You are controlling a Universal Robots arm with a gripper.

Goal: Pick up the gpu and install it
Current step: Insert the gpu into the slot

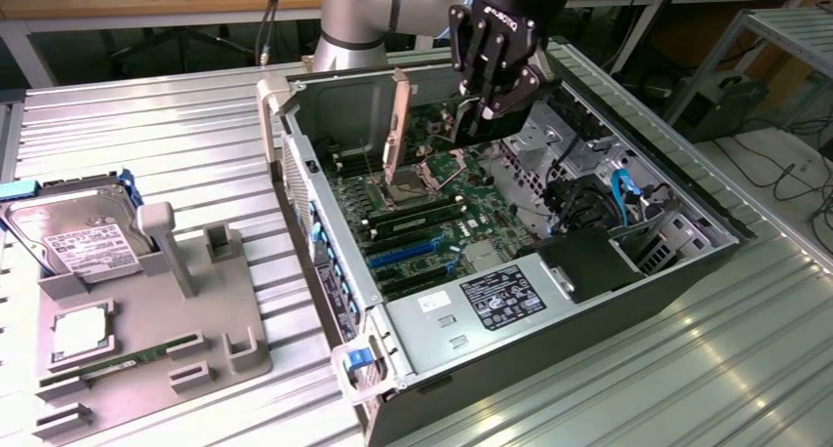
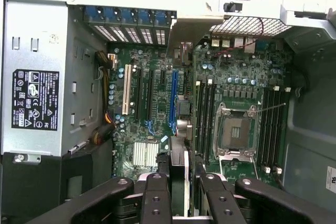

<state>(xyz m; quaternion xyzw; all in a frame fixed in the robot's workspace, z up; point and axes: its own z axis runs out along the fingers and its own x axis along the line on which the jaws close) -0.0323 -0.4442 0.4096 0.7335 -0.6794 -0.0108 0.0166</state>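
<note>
I'm pinching the gpu (image 2: 179,198) edge-on between the fingers of my hand (image 2: 181,174), and I'm holding it over the open computer case (image 1: 306,223) — the card is hanging above the motherboard (image 2: 152,108) and, as far as I can judge, isn't seated in anything. In the wrist view its thin edge is lining up close to the long blue slot (image 2: 173,95), though I can't tell whether it is sitting exactly over it.

Here's what I'm worrying about. My grip is bearing on one short stretch of a long card, so it could be tilting between my fingers and meeting the slot at an angle, catching on the lip instead of dropping in. The card's far end is also having to clear the rear wall of the case, and a small offset there could jam it. Pressing down on a crooked card risks bending the contacts or the board.

Crowding me are the CPU socket (image 2: 233,129) just beside the slot line, the memory slots (image 2: 270,124), the big grey power supply (image 2: 37,77) and a tangle of blue and black cables (image 1: 612,198) toward the exterior view's right. Well apart on the counter (image 1: 170,125), a grey holder (image 1: 156,340) is carrying the hard drive (image 1: 85,237) and a green memory stick (image 1: 124,361) — none of that is standing in my way
</note>
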